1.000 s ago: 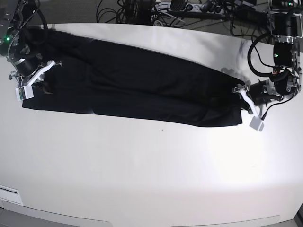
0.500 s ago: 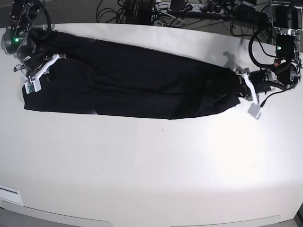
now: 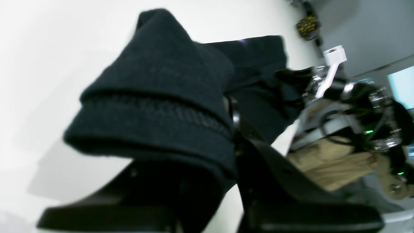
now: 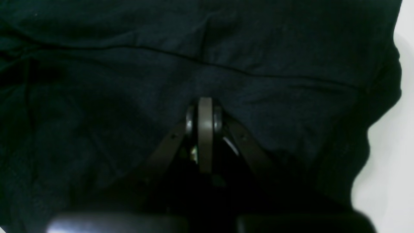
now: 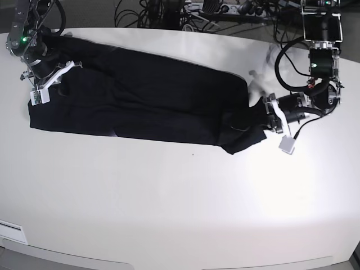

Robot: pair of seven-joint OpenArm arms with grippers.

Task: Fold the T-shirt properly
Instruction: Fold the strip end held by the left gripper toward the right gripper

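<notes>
The black T-shirt [image 5: 152,101] lies as a long, plain strip across the white table, with no print showing. My left gripper [image 5: 274,115], on the right of the base view, is shut on the shirt's right end. In the left wrist view, a hemmed fold of the T-shirt [image 3: 161,97] is clamped in that gripper [image 3: 231,129]. My right gripper [image 5: 48,84] is at the shirt's left end. In the right wrist view this gripper [image 4: 205,108] has its fingers together, pinching the dark T-shirt [image 4: 129,64], which fills the view.
The white table [image 5: 180,208] stretches out in front of the shirt. Cables and gear [image 5: 185,11] lie along the table's back edge. A white label [image 5: 11,229] sits at the front left edge. The right arm [image 3: 355,106] shows far off in the left wrist view.
My left gripper has pulled the shirt's right end to the left, so the strip is shorter and bunched there. My right gripper has shifted slightly toward the back with the left end.
</notes>
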